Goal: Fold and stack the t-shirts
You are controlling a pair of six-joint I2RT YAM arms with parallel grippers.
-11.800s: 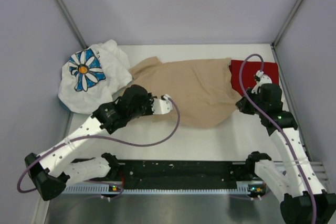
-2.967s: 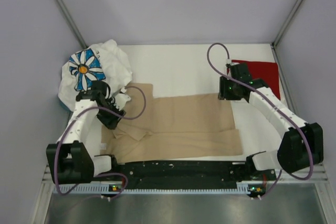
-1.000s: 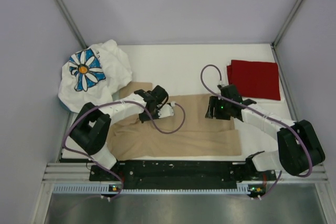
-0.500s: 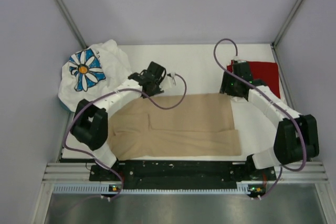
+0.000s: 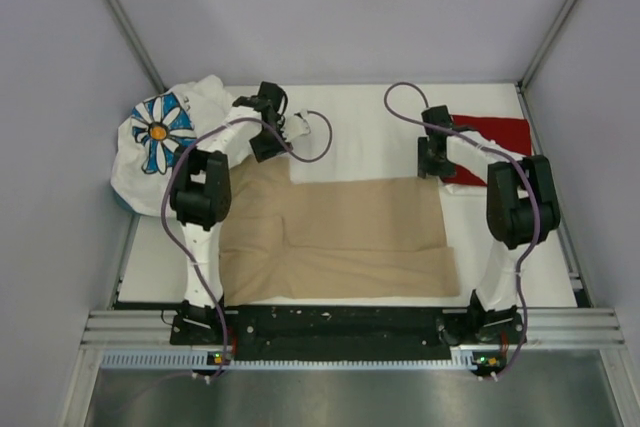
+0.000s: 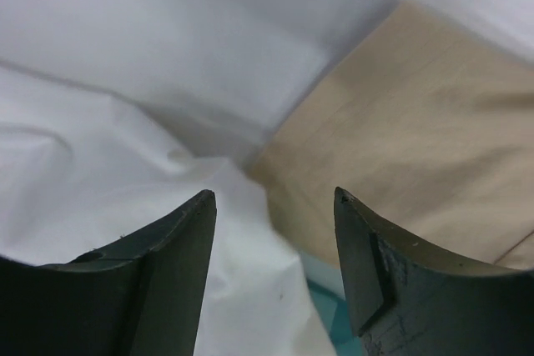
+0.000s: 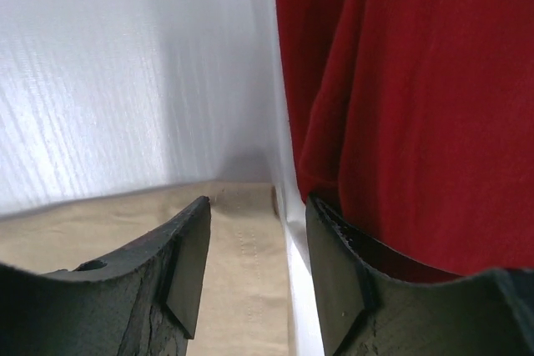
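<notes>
Jaws on both arms are seen parted, with nothing gripped between them. In the wrist view, the left jaws are held low over the spot where the white daisy t-shirt (image 6: 92,206) meets a corner of the tan t-shirt (image 6: 417,131), with bare bench (image 6: 167,31) beyond; whether any cloth is touched cannot be told. A sliver of something teal (image 6: 327,293) is glimpsed under the cloth edges between these jaws. From above, the left arm (image 5: 205,182) is stretched toward the far left of the bench (image 5: 350,127). Its jaws are placed just beside the white daisy t-shirt (image 5: 165,142), which is heaped in a rumpled mound at the far left corner with the blue-and-orange flower turned up. The tan t-shirt (image 5: 340,232) is spread flat across the near middle of the bench, its long side running left to right, with a fold line seen along it. The right jaws are shown in their wrist view at the gap between the dark red t-shirt (image 7: 417,106) and the far right corner of the tan t-shirt (image 7: 117,239), a strip of white bench (image 7: 125,64) being visible between the two cloths. From above, the dark red t-shirt (image 5: 508,129) is found at the far right, partly hidden by the right arm (image 5: 515,197), well apart from the white one and just beside the tan one.
</notes>
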